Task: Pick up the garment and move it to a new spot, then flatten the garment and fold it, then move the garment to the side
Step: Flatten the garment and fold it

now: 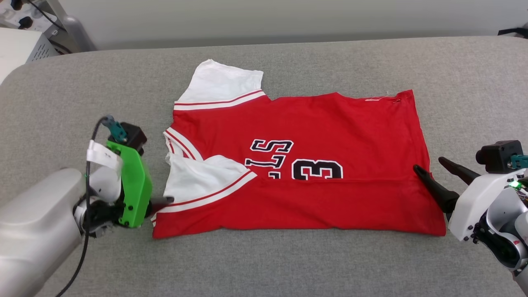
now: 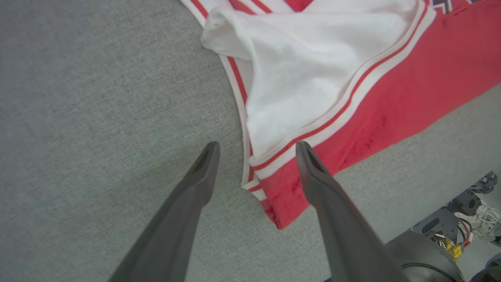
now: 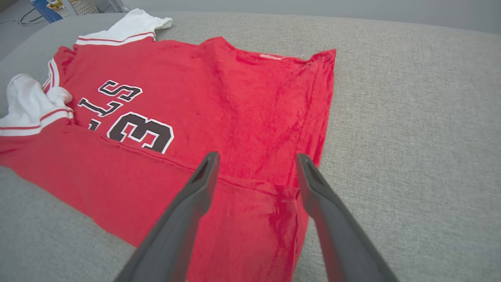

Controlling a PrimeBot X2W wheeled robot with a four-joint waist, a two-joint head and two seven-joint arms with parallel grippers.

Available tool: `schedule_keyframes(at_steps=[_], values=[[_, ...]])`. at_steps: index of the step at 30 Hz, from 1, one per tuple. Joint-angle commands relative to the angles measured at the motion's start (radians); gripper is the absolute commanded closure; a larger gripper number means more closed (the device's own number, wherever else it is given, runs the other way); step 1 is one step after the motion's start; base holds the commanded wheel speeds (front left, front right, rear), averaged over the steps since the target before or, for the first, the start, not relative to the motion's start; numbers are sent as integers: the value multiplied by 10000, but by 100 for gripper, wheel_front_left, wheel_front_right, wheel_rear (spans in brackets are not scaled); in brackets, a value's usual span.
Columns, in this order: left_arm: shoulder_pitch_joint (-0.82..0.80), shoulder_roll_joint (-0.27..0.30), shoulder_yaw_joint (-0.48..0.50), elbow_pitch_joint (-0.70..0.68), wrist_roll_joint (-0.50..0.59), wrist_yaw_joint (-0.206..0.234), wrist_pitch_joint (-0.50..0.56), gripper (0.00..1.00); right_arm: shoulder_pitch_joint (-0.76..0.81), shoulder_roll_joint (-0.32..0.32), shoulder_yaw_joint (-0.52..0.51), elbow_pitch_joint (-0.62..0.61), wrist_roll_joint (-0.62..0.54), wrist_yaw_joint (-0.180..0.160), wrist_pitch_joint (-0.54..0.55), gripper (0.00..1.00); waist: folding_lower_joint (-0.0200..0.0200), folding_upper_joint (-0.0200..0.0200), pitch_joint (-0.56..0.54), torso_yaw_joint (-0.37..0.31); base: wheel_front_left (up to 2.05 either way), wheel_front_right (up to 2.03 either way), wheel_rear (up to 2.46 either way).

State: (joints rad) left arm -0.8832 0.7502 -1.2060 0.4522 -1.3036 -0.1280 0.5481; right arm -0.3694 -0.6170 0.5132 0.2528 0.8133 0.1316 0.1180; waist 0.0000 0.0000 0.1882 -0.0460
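**Visitor:** Where's the garment right now?

**Me:** The garment [image 1: 313, 123] lies flat on the grey cushion [image 1: 288, 264], in the middle of my head view, between my two grippers. Its near long side is folded up over the body, so that flap [image 1: 297, 206] hides the lower half of the black print [image 1: 317, 170].

**Visitor:** Which way does it point?

**Me:** Its long axis runs from nine o'clock to three o'clock. The striped collar [image 1: 181, 142] is at nine and the hem [image 1: 418, 136] at three. One white sleeve [image 1: 222, 84] sticks out toward eleven. The other sleeve [image 1: 206, 175] is tucked in over the chest, near eight.

**Visitor:** And your tools?

**Me:** Both are spread wide and pinching nothing. My left gripper [image 2: 257, 145] sits at the collar-end near corner. One finger is over the cushion, the other over the red flap, and the sleeve's striped trim runs between them. My right gripper [image 3: 257, 155] straddles the hem where the fold's ridge meets it. I can't tell whether any tip touches the cloth.

**Visitor:** Why there?

**Me:** As I read it, those are the two ends of the fold. From there I could take both ends together and carry the next fold over evenly, without the cloth twisting. I'd judge the flattening done and the folding partway. The move to the side hasn't come yet.
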Motion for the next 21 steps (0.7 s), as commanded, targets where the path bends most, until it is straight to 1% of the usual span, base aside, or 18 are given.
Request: schedule_keyframes(at_steps=[1, 9, 16, 17, 18, 19, 21], values=[[246, -96, -134, 111, -81, -27, 154, 0, 137, 55, -53, -16, -86, -9, 14, 0, 0, 0, 27, -35, 0, 0, 0], [888, -355, -496, 430, 41, -27, 508, 0, 123, 246, -44, 66, -102, -9, 37, 0, 0, 0, 172, -126, 0, 0, 0], [1295, -691, -597, 801, 143, -27, 234, 0, -118, 361, 91, 91, -183, -9, 46, 0, 0, 0, 292, -192, 0, 0, 0], [1328, -725, -602, 809, 138, -27, 113, 9, -166, 327, 102, 77, -223, -9, 46, 0, 0, 0, 275, -202, 0, 0, 0], [1327, -734, -610, 812, 204, -27, -3, 83, -200, 295, 99, 60, -249, -9, 45, 0, 0, 0, 258, -206, 0, 0, 0], [1304, -712, -621, 803, 333, -27, -151, 100, -243, 254, 85, 31, -282, -9, 38, 0, 0, 0, 229, -217, 0, 0, 0], [1289, -693, -599, 768, 336, -27, -455, 100, -288, 131, 46, -44, -360, -9, 47, 0, 0, 0, 137, -195, 0, 0, 0]])
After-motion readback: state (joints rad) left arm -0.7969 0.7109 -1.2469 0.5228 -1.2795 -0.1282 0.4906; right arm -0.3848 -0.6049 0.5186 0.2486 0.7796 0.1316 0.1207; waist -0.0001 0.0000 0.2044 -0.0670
